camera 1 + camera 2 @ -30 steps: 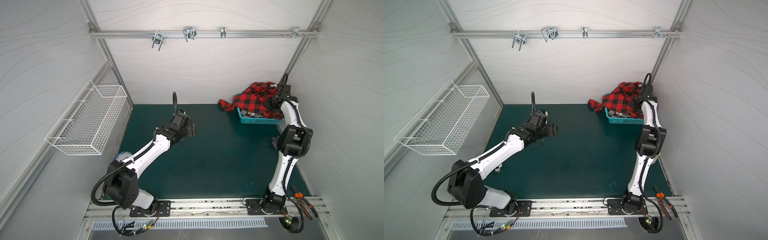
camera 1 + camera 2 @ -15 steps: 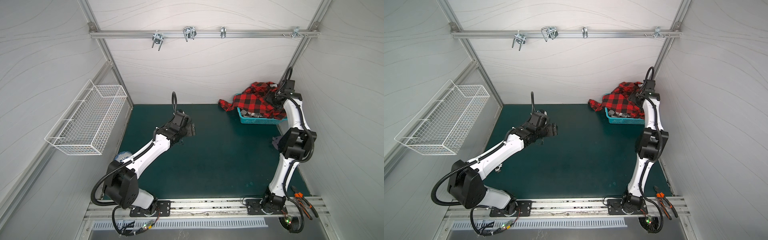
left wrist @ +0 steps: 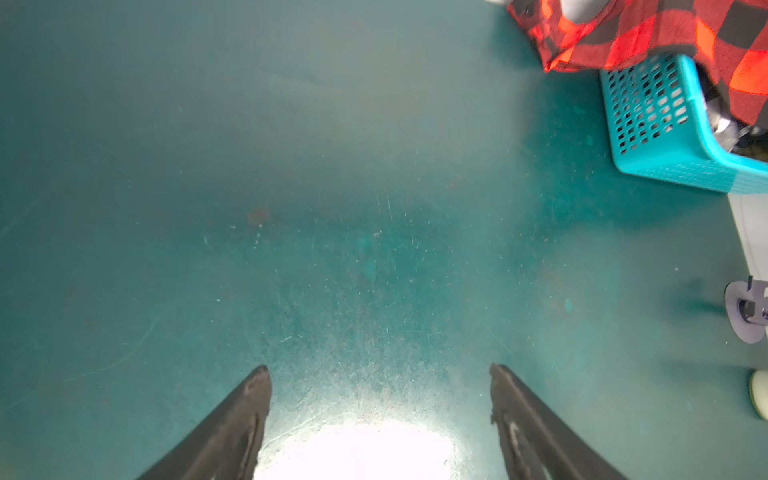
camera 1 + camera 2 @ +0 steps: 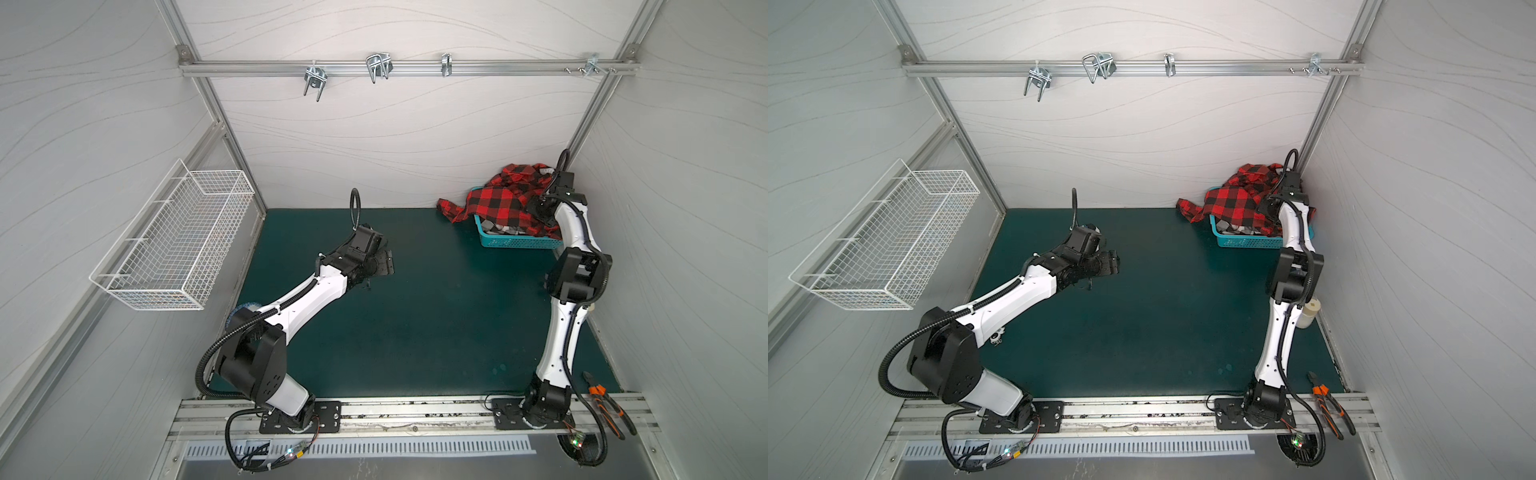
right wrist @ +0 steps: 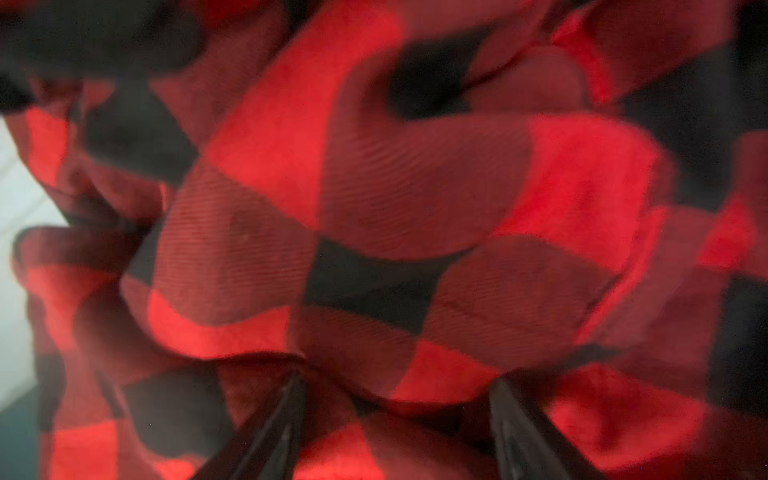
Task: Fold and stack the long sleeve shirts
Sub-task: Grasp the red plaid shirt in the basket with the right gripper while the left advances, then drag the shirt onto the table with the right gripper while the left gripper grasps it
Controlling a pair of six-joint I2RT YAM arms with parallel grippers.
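1. Right gripper [image 5: 395,382]: fingers apart astride a fold of the red-and-black check shirt [image 4: 498,199]; we cannot tell whether they pinch it.
2. Left gripper [image 3: 378,374]: spread wide above the green mat [image 4: 415,316].
3. Shirt: heaped on the teal basket [image 4: 515,242] in the back-right corner, one end spilling over its rim onto the mat.
4. We note open mat between both arms.

red-black shirt [image 4: 500,199]: crumpled heap, unfolded
location: sat draped over teal basket [image 4: 515,242], far-right corner
loose end: hung onto counter [image 4: 415,311]

Shirt [image 4: 498,203] red-black check; basket [image 4: 519,242] turquoise; mat [image 4: 415,316] teal.
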